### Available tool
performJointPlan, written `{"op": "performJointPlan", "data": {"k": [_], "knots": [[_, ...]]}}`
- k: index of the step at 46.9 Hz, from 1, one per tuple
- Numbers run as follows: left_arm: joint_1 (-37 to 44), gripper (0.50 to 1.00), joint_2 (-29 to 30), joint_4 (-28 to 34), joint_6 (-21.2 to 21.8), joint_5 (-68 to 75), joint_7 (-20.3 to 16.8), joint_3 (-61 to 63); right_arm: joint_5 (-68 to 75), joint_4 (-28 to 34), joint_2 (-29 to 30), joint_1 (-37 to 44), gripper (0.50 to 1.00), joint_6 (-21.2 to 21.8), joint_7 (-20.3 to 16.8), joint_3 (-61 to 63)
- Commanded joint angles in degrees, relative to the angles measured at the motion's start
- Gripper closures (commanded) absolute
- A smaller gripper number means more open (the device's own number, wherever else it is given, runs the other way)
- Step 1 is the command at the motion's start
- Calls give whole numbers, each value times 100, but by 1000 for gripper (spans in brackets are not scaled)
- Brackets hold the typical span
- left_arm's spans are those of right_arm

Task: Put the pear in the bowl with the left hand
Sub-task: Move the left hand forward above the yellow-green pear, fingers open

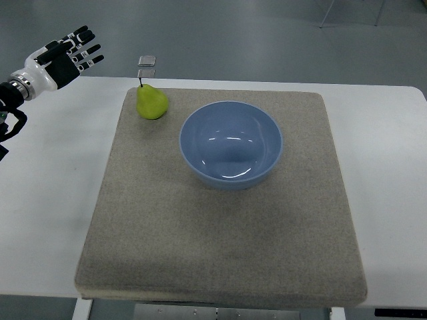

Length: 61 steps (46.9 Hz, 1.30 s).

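Lying right of the open left hand [67, 55], the pear [151, 103] rests apart.

White, smooth-topped surface [53, 200], seen from above; its far edge runs straight across the upper part of the view. One square, grey-beige, coarse-textured fabric mat [220, 227] lies flat directly on it, covering most of the middle. Bare white margins show on the left and right. The mat's near edge reaches the surface's near edge.
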Motion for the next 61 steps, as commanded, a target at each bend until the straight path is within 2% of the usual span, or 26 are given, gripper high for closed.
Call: {"op": "performJointPlan", "data": {"k": [1,39,47,53,61], "knots": [[-1,504,-10,1,0,0,0,0,-8,0,0,0,576,0,0,-4],[-97,504,-19,-121,0,465,0,-44,1,0,0,0,576,0,0,5],[-53,504,-63,-244,0,439,18,-677,-7,0,0,0,576,0,0,-4],[-1,504,-63,-490,0,465,105,-668,1,0,0,0,576,0,0,-4],[-18,504,-55,-526,0,527,132,-633,1,0,0,0,576,0,0,5]]}}
